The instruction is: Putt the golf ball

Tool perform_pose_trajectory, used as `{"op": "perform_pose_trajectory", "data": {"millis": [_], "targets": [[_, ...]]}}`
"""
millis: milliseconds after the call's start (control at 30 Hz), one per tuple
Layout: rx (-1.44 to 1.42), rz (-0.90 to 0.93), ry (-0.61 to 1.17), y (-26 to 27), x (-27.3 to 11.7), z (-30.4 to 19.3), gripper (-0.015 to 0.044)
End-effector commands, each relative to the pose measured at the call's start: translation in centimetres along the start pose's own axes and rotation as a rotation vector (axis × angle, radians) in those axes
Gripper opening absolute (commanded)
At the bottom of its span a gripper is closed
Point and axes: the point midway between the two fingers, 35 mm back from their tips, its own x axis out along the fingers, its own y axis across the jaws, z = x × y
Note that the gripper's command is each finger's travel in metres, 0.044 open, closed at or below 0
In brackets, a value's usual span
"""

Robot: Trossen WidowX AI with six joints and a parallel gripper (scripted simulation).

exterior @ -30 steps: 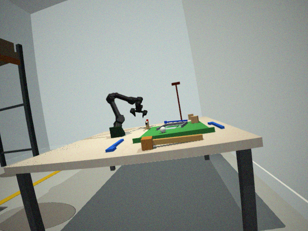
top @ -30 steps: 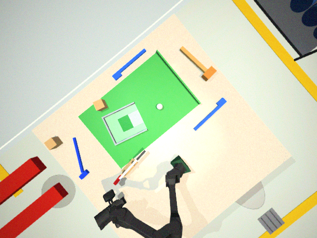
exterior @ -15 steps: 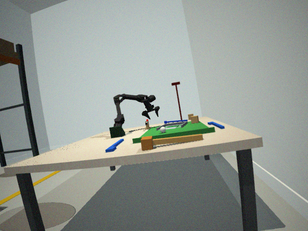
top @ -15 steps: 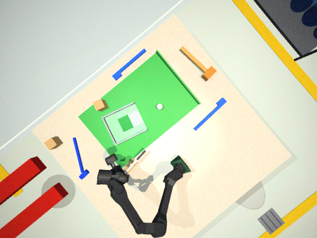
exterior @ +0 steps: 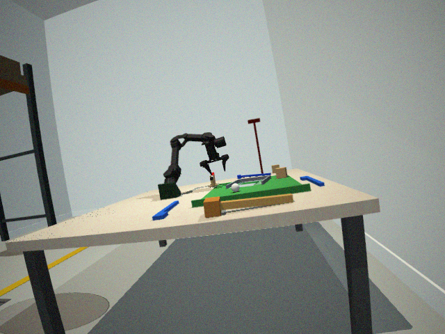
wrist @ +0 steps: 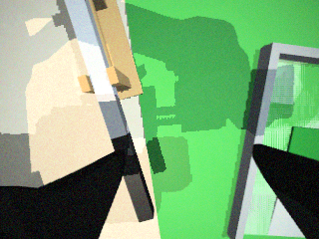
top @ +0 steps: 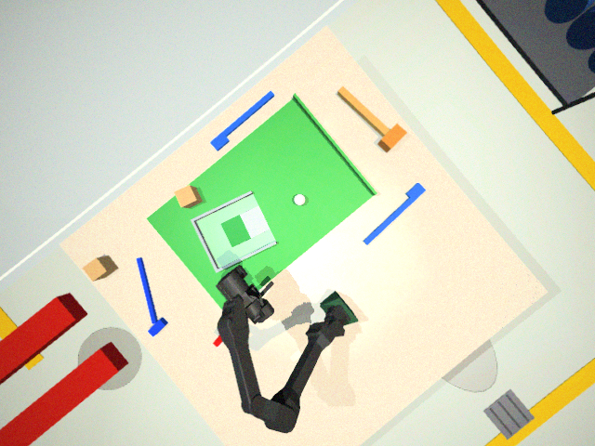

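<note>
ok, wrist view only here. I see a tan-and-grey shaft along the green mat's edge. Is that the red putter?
Observer: Yes, the red putter; in the top view its red head pokes out beside the arm.
Operator: Pincer on it yet?
Observer: No. In the exterior view the pincer hangs open above it, holding nothing.
Operator: Ball?
Observer: The golf ball sits on the green mat, apart from the raised green.

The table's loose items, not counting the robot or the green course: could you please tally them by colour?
Blue clubs: 3
Orange mallet: 1
Tan blocks: 2
White golf ball: 1
Red putter: 1
Total: 8
</note>
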Motion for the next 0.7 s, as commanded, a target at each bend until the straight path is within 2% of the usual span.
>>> {"op": "perform_pose_trajectory", "data": {"millis": [0,167,367,667], "targets": [[-0.067,0.064,-0.025,1.4,-0.5,-1.7,0.044],[-0.181,0.144,-0.111,3.6,-1.7,-3.2,0.044],[-0.185,0.146,-0.115,3.6,-1.7,-3.2,0.044],[-0.184,0.146,-0.116,3.9,0.6,-3.6,0.044]]}}
